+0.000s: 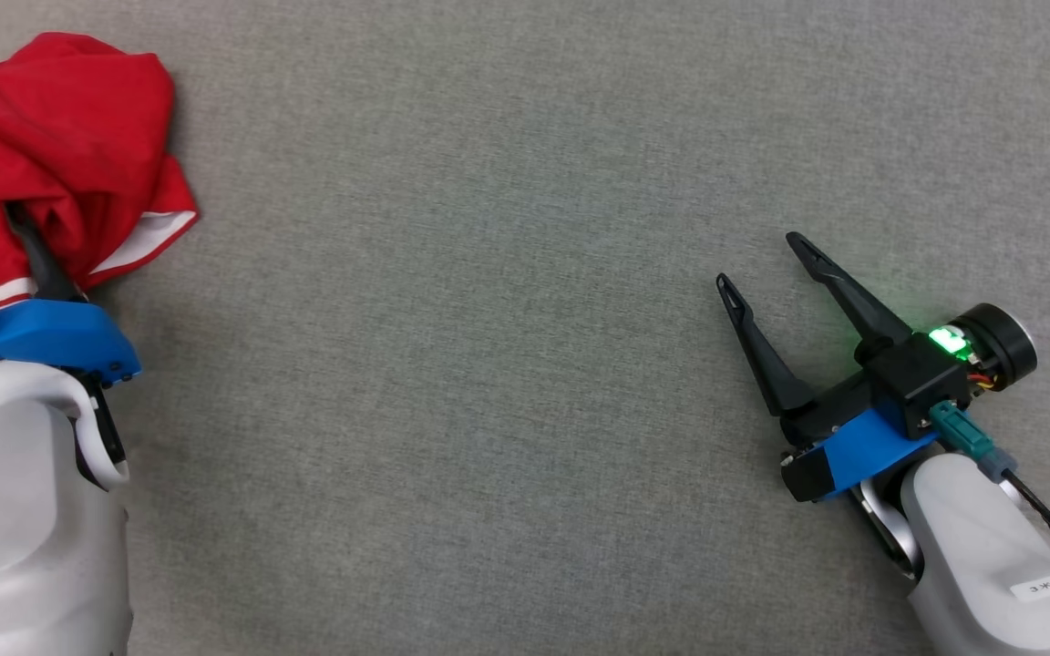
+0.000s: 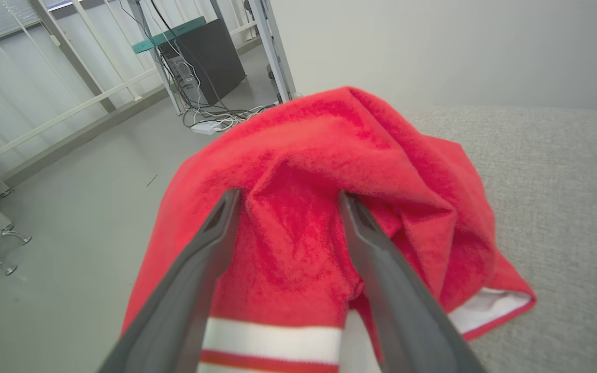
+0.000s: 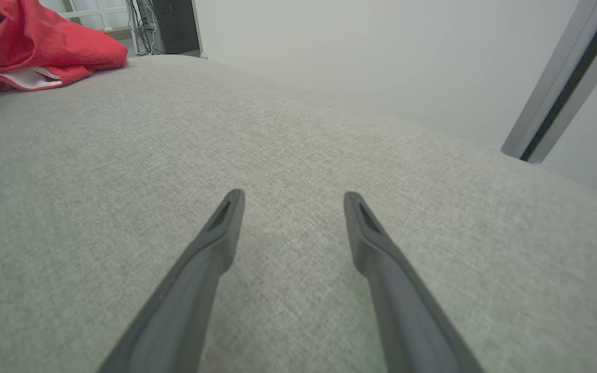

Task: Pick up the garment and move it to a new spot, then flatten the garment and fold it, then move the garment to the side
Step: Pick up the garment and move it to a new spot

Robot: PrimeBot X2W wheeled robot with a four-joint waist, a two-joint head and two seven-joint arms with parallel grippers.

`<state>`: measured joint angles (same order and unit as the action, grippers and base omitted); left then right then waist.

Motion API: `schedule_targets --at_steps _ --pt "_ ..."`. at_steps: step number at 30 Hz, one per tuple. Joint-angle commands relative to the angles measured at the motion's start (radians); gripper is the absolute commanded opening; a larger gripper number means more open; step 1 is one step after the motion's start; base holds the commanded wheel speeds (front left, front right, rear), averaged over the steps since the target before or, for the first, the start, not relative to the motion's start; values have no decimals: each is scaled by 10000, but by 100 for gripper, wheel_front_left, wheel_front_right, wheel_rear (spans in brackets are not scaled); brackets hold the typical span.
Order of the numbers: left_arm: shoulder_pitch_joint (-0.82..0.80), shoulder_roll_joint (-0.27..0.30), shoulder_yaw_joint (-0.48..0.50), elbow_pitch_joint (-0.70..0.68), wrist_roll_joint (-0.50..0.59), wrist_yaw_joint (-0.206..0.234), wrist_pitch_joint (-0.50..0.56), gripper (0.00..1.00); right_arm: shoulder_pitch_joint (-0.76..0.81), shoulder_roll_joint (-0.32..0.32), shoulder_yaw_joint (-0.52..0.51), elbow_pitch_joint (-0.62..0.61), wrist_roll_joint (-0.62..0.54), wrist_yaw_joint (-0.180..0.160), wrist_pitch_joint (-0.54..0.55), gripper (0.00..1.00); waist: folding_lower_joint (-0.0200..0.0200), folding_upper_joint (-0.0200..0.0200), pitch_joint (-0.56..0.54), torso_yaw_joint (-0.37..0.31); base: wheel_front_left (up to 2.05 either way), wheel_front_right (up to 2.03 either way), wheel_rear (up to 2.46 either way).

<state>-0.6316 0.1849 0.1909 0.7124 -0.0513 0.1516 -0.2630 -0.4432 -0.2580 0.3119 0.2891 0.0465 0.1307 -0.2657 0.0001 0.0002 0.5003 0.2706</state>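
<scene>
The garment is a crumpled red piece with white-and-red striped trim, heaped at the far left corner of the grey surface. In the left wrist view the garment bulges up between my two fingers. My left gripper stands open, fingertips pressed into the folds without pinching them. In the head view one dark finger pokes under the red cloth. My right gripper is open above bare surface at the right, far from the garment; in its own wrist view the right gripper has nothing between its fingers.
The grey fabric surface stretches wide between the two arms. The garment lies at the surface's left edge, with floor beyond. A computer tower, cables and a metal frame stand there. A pale wall lies behind, and a metal post at the far right.
</scene>
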Motion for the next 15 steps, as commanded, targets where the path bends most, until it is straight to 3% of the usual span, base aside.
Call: schedule_targets --at_steps 1,5,6,7,15 --pt "-147 23 71 149 4 68 -28 100 89 -169 -65 150 30 0 23 100 -1 -2 26 -40 0 0 0" --pt "-526 178 156 635 -163 -18 -28 100 132 -148 -151 188 111 0 24 100 -1 -2 135 -217 0 0 0" --pt "-571 177 173 774 -237 -110 -28 29 136 -127 -201 226 135 0 26 100 -1 -2 141 -250 0 0 0" --pt "-660 167 231 855 -312 -169 -28 0 130 -112 -217 246 148 0 26 100 -1 -2 140 -273 0 0 0" --pt "-1062 214 366 240 -632 -1083 -29 0 271 318 -574 333 181 1 17 100 -1 -2 -474 -494 0 0 0"
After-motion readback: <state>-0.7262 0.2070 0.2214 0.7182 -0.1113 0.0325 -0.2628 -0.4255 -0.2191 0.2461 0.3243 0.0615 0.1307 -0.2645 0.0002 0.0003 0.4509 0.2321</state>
